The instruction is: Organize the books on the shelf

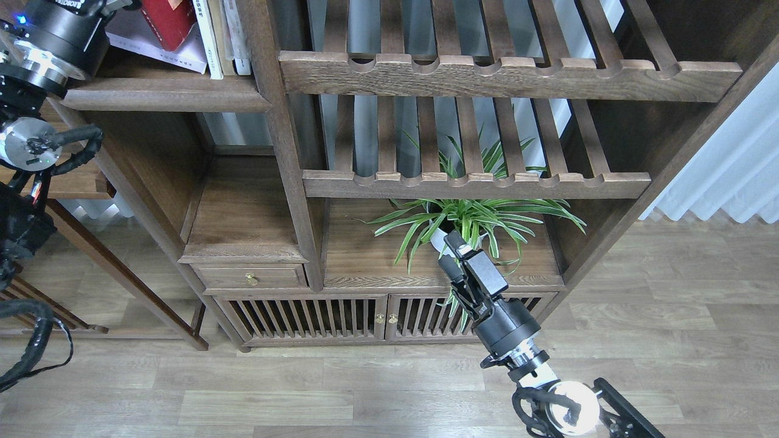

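Head view here, looking down at a tall dark-brown bookcase. The books are all up in the top left corner, sitting on the shelf (164,94), the solid flat board with the thick rounded front edge. The dark red book (167,21) leans tilted across the pale lavender-white book (155,45), which lies flatter underneath it, and just to their right a few thin pale books (222,36) stand upright against the bookcase's vertical post (271,121). I can't pick out a yellow-green cover for sure, only thin spines, and the tops of everything are cut off by the frame edge.

The left arm comes up the left side and its wrist housing is right at the top left, just beside the red book. The left gripper (112,5) is basically cropped out at the top edge, so I can't tell whether its fingers are spread or holding anything.

The right gripper (451,250) is down low in the middle, well apart from the books, hanging in front of the spider plant (475,216) that sits on the lower board. Its fingers look pressed close together, nothing between them.

To the right of the post are two slatted racks (475,182) with scalloped front rails, and below left there's a small drawer (249,277) with a brass knob, above slatted cabinet doors (341,316). Wood-plank floor (365,389) and a white curtain (730,164) at the right.
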`<state>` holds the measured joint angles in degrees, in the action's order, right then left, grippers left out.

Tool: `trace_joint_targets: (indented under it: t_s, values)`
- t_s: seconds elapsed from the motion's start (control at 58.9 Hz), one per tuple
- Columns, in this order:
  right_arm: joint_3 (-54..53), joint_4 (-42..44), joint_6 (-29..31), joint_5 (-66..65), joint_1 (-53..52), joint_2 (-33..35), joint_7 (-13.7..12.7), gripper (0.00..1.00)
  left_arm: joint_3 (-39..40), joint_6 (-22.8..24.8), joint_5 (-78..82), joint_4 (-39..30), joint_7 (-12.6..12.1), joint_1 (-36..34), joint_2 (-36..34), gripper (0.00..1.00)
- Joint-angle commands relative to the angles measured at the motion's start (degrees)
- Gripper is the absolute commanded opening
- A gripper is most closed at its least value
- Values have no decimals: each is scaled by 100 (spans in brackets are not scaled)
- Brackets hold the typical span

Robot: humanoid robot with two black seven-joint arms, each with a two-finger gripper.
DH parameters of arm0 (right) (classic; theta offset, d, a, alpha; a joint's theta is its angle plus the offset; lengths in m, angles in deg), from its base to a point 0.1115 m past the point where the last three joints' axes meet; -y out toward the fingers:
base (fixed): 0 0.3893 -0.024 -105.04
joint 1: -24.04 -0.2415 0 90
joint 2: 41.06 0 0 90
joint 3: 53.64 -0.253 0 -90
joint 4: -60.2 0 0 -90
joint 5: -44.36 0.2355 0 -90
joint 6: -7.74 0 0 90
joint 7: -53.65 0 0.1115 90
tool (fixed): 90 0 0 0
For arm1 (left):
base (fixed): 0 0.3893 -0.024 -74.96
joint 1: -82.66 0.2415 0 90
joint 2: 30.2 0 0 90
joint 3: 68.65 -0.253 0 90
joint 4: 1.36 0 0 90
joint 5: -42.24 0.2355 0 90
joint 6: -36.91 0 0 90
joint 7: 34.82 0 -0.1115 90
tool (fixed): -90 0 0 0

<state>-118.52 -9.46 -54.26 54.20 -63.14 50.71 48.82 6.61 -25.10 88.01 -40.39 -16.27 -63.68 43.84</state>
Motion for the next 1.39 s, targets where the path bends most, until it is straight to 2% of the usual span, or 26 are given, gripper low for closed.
trace_joint_targets:
  t_s: [0.0,0.17,0.56,0.781,0.985,1.104,1.222,1.29,1.375]
  values:
    - [1,-12,0,0,8,-2,-1,97,-2,1,-7,36,17,1,40,3]
    - [1,-21,0,0,8,-10,-1,97,-11,1,-7,353,52,-96,243,3]
    - [-69,-21,0,0,8,-81,8,98,-283,1,-7,1161,122,-782,726,3]
    - [-86,-21,0,9,17,-63,8,98,-503,1,-51,1109,113,-685,673,7]
    - [-78,-21,0,44,0,-54,8,98,-451,1,-410,1082,113,-589,647,25]
    - [-78,-21,0,44,-27,-54,-1,98,-459,1,-850,1039,87,-544,647,29]
    - [-78,-21,0,44,-44,-54,-1,98,-442,1,-1070,880,78,-501,559,38]
    - [-78,-21,0,44,-44,-54,-1,98,-433,1,-1096,801,78,-483,515,47]
    - [-78,-21,0,44,-44,-63,-1,98,-424,1,-1123,784,87,-465,515,51]
